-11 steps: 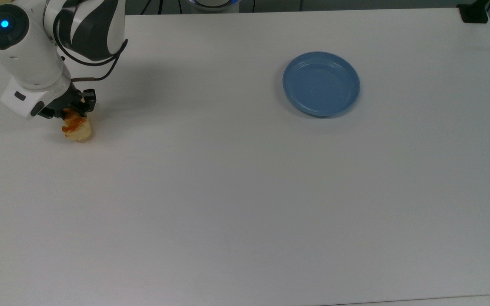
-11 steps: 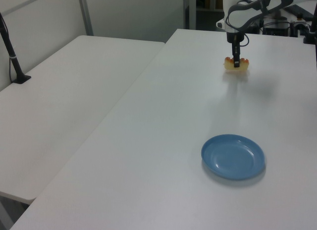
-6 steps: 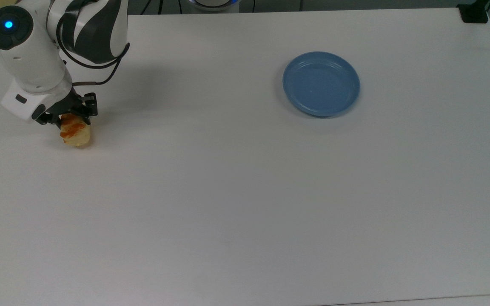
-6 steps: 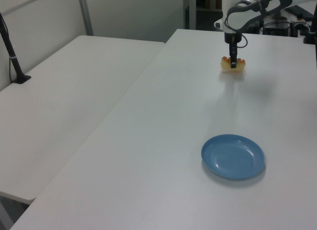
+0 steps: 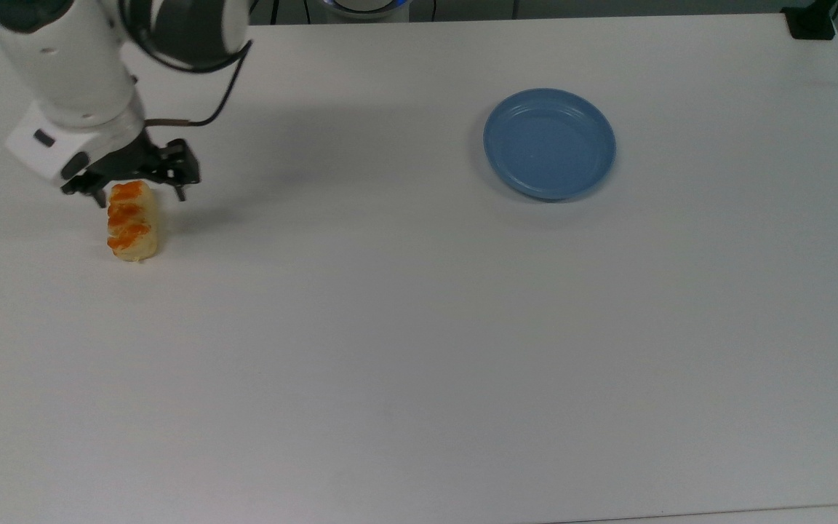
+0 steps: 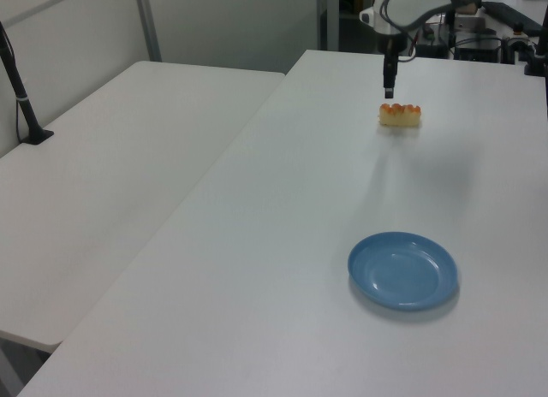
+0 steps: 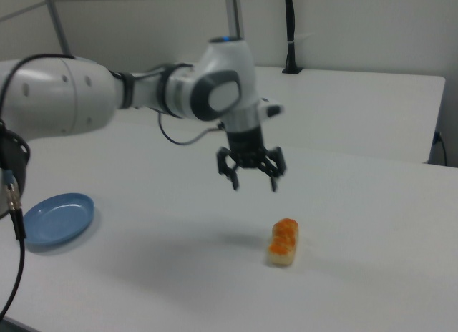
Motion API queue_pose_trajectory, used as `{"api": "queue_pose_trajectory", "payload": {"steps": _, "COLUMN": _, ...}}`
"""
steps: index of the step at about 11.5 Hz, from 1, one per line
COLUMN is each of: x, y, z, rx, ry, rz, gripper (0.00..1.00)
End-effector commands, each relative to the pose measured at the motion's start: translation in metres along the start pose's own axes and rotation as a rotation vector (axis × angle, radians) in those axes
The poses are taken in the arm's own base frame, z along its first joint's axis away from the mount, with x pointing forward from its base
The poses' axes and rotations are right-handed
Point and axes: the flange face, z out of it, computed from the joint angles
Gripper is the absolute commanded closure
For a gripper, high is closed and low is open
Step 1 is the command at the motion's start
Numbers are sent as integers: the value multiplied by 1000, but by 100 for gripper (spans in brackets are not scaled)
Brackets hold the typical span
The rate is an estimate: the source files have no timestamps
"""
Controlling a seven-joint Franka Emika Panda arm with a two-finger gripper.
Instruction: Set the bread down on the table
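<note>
The bread (image 5: 130,220), a small pale-tan roll with three orange patches, lies flat on the white table (image 5: 404,327) at the top view's left. It also shows in the left view (image 6: 400,115) and the right view (image 7: 283,241). My gripper (image 5: 141,195) hangs open above the roll's far end, with nothing between its fingers. In the right view the gripper (image 7: 253,184) is clearly raised off the table, above and left of the bread. The left view shows the gripper (image 6: 389,93) just above the roll.
A round blue plate (image 5: 549,143) with nothing on it sits on the table at the top view's upper right, far from the bread. A black mount (image 5: 810,22) stands at the table's far right corner. A second white table (image 6: 111,174) adjoins at the left view's left.
The gripper opened and let go of the bread, then rose clear of it. The roll now lies flat on the table, showing its full length.
</note>
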Motion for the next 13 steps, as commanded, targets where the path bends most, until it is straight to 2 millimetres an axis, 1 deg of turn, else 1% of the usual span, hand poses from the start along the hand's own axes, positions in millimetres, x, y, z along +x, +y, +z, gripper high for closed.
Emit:
{"api": "queue_pose_trajectory", "payload": {"steps": 1, "x": 15, "y": -111, "z": -73, "rx": 12, "ry": 5, "rz": 168, "gripper": 0}}
{"api": "queue_pose_trajectory", "payload": {"steps": 2, "x": 10, "y": -146, "z": -98, "rx": 13, "ry": -12, "rz": 202, "gripper": 0}}
{"api": "queue_pose_trajectory", "payload": {"steps": 3, "x": 1, "y": -174, "z": -122, "rx": 13, "ry": -24, "rz": 200, "gripper": 0}}
{"api": "queue_pose_trajectory", "payload": {"steps": 4, "x": -10, "y": -197, "z": -148, "rx": 11, "ry": -24, "rz": 189, "gripper": 0}}
{"api": "queue_pose_trajectory", "payload": {"steps": 5, "x": -22, "y": -213, "z": -168, "rx": 11, "ry": -38, "rz": 196, "gripper": 0}}
{"api": "queue_pose_trajectory", "payload": {"steps": 6, "x": -34, "y": -223, "z": -183, "rx": 11, "ry": -49, "rz": 197, "gripper": 0}}
{"api": "queue_pose_trajectory", "payload": {"steps": 7, "x": -42, "y": -230, "z": -195, "rx": 13, "ry": -44, "rz": 201, "gripper": 0}}
{"api": "queue_pose_trajectory", "payload": {"steps": 8, "x": -45, "y": -232, "z": -198, "rx": 33, "ry": -40, "rz": 216, "gripper": 0}}
{"api": "queue_pose_trajectory", "payload": {"steps": 13, "x": -49, "y": -220, "z": -206, "rx": 42, "ry": -23, "rz": 241, "gripper": 0}}
